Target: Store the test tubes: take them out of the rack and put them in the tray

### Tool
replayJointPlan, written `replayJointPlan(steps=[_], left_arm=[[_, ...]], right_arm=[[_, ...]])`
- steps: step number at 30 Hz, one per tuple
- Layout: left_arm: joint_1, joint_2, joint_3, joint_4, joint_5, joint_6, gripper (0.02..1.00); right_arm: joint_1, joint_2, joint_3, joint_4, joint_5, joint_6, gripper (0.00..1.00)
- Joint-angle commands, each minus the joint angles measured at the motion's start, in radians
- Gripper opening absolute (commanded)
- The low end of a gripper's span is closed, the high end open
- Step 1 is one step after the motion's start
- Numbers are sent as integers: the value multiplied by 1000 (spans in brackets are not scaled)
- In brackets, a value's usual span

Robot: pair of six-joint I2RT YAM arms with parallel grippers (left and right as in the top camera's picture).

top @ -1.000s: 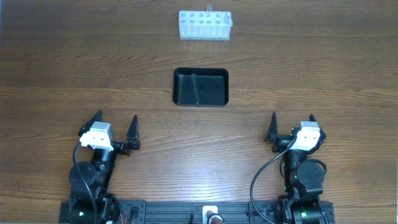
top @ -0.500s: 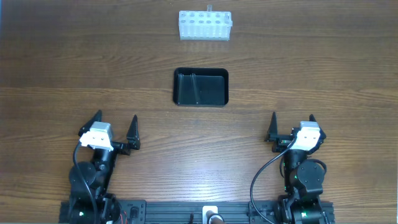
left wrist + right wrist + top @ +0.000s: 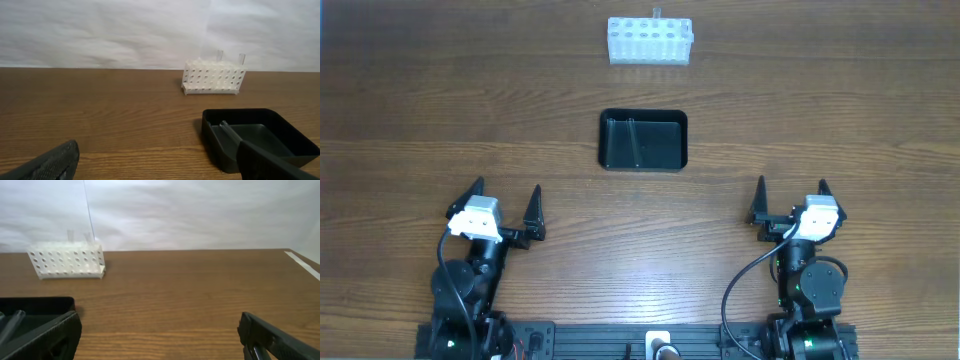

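The white test tube rack (image 3: 650,41) stands at the far side of the table, with two clear tubes (image 3: 219,54) upright in its back row. Nearer, the black tray (image 3: 665,146) holds a couple of clear tubes (image 3: 632,140) lying along its left part. My left gripper (image 3: 506,198) is open near the table's front left, well short of the tray (image 3: 260,137). Front right, my right gripper (image 3: 791,193) is open as well, with nothing between its fingers. From the right wrist the rack (image 3: 67,260) and the tray's corner (image 3: 30,311) are far off.
Bare brown wood lies between the grippers and the tray, and between the tray and the rack. A white backdrop (image 3: 100,30) rises behind the table's far edge. A strip of pale tape (image 3: 305,265) marks the table's right side.
The right gripper has shifted very slightly up the top view. The left arm, rack and tray are as they were.
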Motion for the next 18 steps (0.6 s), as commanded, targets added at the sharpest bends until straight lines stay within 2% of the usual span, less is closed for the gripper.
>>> replayJointPlan(steps=[1,9,15,18], left_arm=[[6,-7,-4,-4,6,8,1000],[6,-7,-4,-4,6,8,1000],[6,-7,-4,-4,6,8,1000],[6,-7,-4,-4,6,8,998]], right_arm=[[5,144,83,75,-31,46,991],[14,664,325,230,-145,46,993],[130,1075,601,218,-144,46,993],[212,1254,756,167,-93,46,993]])
